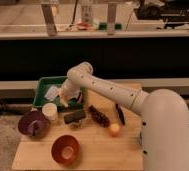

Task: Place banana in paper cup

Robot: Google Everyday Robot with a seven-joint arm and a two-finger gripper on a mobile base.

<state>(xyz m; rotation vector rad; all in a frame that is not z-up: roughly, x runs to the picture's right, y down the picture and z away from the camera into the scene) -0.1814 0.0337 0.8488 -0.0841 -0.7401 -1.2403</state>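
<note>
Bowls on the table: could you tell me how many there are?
2. The purple bowl sits at the table's left, beside the paper cup; the orange-red bowl is near the front edge. The arm may hide others. The hand hangs over the green tray's front rim.
</note>
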